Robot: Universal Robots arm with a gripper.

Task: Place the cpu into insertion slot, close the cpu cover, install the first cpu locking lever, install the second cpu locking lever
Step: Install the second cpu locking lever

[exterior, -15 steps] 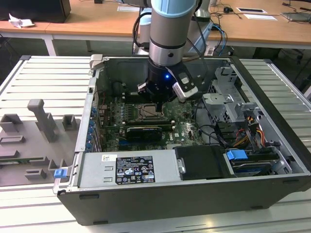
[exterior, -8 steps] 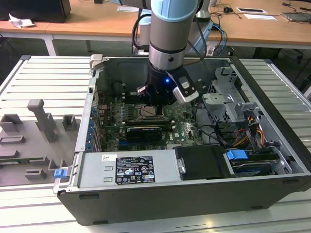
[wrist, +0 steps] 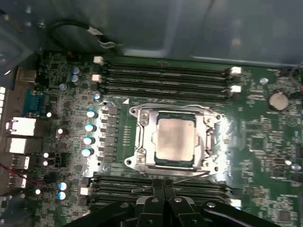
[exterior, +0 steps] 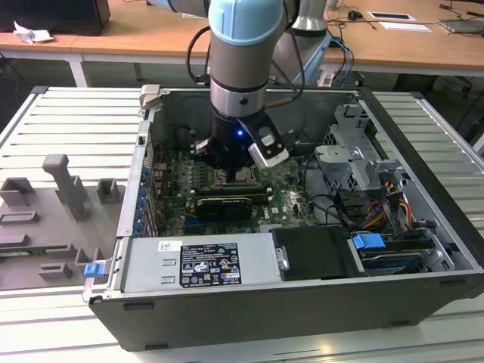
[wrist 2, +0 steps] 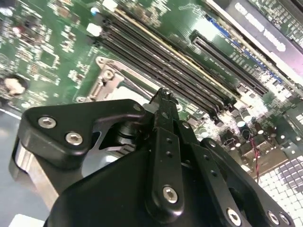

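Black linkage plates and bolt heads of my end effector [wrist 2: 163,101] sit closest to the lens in both wrist views, and from what shows I judge the fingers drawn together at their tips with nothing between them. In the first wrist view those tips [wrist: 162,185] hover just beside the socket's edge, near a thin wire that may be 1 of the 2 locking levers [wrist: 189,177]; I cannot tell whether it is latched. The cpu [wrist: 175,140] lies flat in the insertion slot [wrist: 176,162], its dull silvery-grey top plate square to the socket with a dark rim showing around it. The cpu cover [wrist: 142,135], a bright silvery metal frame, appears folded down around the chip, its window framing the plate. So placing and closing look done, and the lever work seems to be the step in hand. To do it well I judge I should press on the lever's free end, not on the frame, sweep it sideways under its hook, and keep clear of the memory slots [wrist: 163,78] that flank the socket. In the exterior view my arm reaches down into the open computer case [exterior: 423,113] resting on the slatted worktop [exterior: 68,121].
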